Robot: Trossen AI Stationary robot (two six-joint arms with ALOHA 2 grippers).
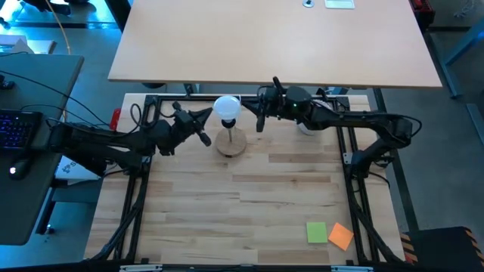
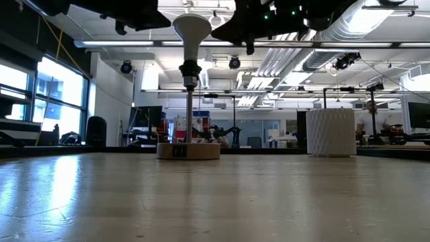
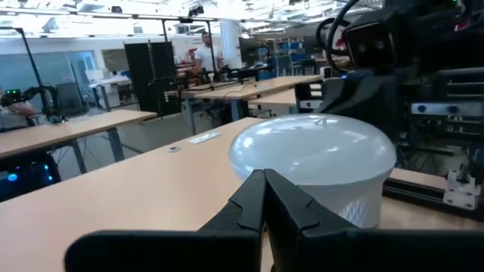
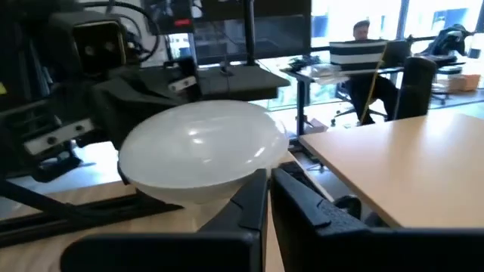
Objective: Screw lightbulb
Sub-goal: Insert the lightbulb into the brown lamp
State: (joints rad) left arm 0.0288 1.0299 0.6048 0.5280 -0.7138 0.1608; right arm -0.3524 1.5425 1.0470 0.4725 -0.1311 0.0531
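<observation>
The white lightbulb (image 1: 227, 106) stands upright with its narrow base in the black socket (image 2: 189, 70) of a post on the round wooden stand (image 1: 231, 143). My left gripper (image 1: 209, 113) is shut and level, its tips close to the globe's left side; the globe (image 3: 314, 155) fills the left wrist view just behind the shut fingers (image 3: 265, 198). My right gripper (image 1: 248, 107) is shut and level at the globe's right side; in the right wrist view its fingers (image 4: 266, 193) lie beside the globe (image 4: 203, 151). My left gripper's shut tips stand level against or just short of the globe's left side (image 3: 281, 175); I cannot tell whether they touch it. My right gripper's shut tips stand level at the globe's lower right side (image 4: 253, 168); I cannot tell whether they touch it.
A white ribbed cup (image 2: 330, 132) stands right of the stand, under my right arm. A green (image 1: 316, 232) and an orange (image 1: 341, 236) paper square lie at the table's near right corner. A second, light-topped table (image 1: 272, 38) lies beyond the far edge.
</observation>
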